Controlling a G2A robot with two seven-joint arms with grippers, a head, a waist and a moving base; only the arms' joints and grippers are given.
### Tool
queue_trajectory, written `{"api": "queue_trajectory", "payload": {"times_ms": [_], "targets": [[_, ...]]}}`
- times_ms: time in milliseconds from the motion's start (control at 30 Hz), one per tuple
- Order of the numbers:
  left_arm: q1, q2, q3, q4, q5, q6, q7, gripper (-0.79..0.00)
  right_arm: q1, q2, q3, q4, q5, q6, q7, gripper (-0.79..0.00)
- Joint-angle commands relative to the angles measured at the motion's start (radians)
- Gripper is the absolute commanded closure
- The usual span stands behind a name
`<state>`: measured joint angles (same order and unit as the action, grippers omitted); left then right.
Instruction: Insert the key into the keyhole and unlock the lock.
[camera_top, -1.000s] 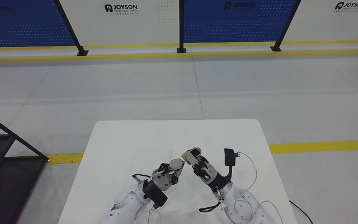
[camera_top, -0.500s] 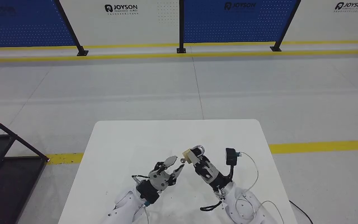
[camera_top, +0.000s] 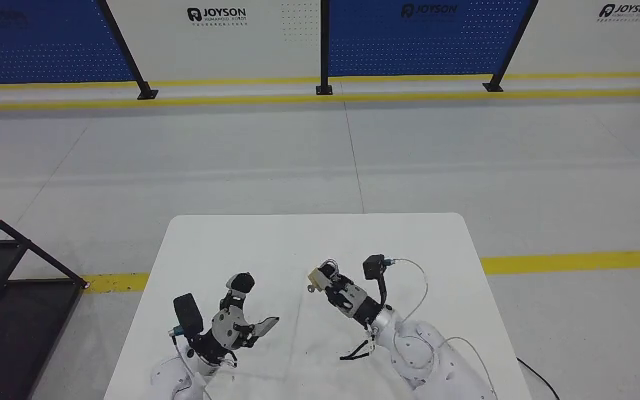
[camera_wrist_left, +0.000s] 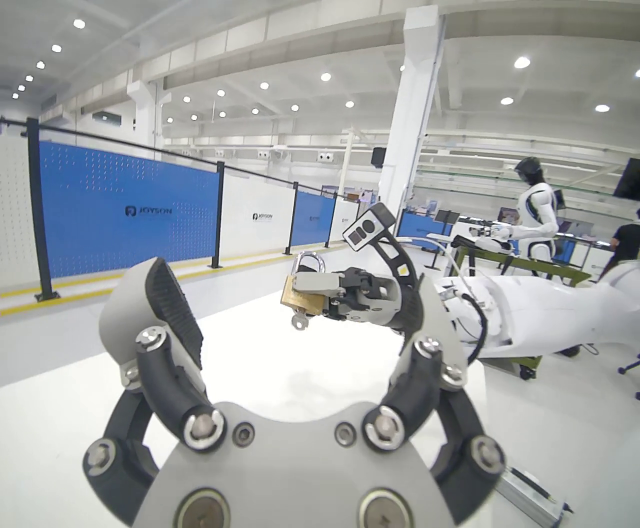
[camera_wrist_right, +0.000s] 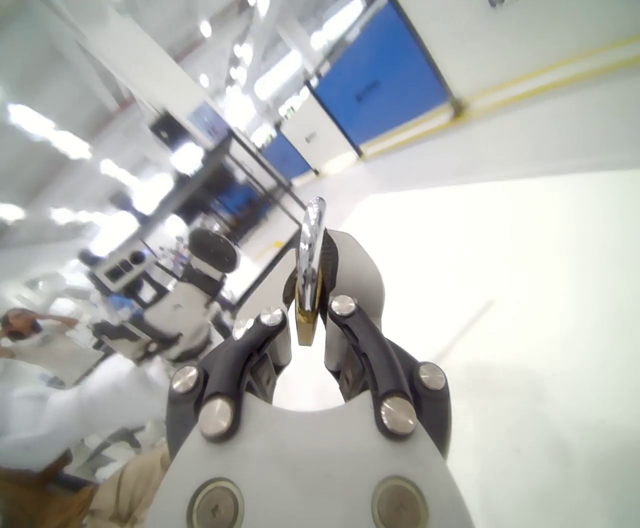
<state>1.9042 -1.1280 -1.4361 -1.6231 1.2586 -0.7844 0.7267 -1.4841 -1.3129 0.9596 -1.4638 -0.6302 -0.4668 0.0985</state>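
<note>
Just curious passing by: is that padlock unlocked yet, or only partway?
Done: the key sits in the keyhole of the brass padlock. In hand: the right gripper clamps the padlock; the left gripper hangs open, empty. Left, probably: turning the key; the shackle looks closed.

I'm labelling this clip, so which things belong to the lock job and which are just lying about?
Job: padlock; key sticking out of it; right gripper, shut on the padlock; left gripper, open.
Lying about: table; blue fence panels; another robot far off.
</note>
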Motion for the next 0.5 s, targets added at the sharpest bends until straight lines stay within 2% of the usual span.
{"api": "queue_trajectory", "payload": {"times_ms": [0, 100, 200, 433, 467], "targets": [[0.039, 0.011, -0.061, 0.002, -0.053, -0.051, -0.067, -0.785, 0.05, -0.013, -0.064, 0.05, -0.034, 0.058, 0.082, 0.0], [0.072, 0.02, -0.116, 0.003, -0.107, -0.076, -0.139, -0.785, 0.123, -0.038, -0.157, 0.122, -0.089, 0.133, 0.17, 0.0], [0.081, 0.023, -0.137, 0.004, -0.143, -0.066, -0.177, -0.785, 0.177, -0.064, -0.238, 0.183, -0.119, 0.17, 0.223, 0.0], [0.081, 0.023, -0.137, 0.004, -0.143, -0.066, -0.177, -0.785, 0.24, -0.109, -0.329, 0.275, -0.123, 0.198, 0.221, 0.0], [0.081, 0.023, -0.137, 0.004, -0.143, -0.066, -0.177, -0.785, 0.245, -0.113, -0.336, 0.284, -0.124, 0.2, 0.222, -0.089]]}}
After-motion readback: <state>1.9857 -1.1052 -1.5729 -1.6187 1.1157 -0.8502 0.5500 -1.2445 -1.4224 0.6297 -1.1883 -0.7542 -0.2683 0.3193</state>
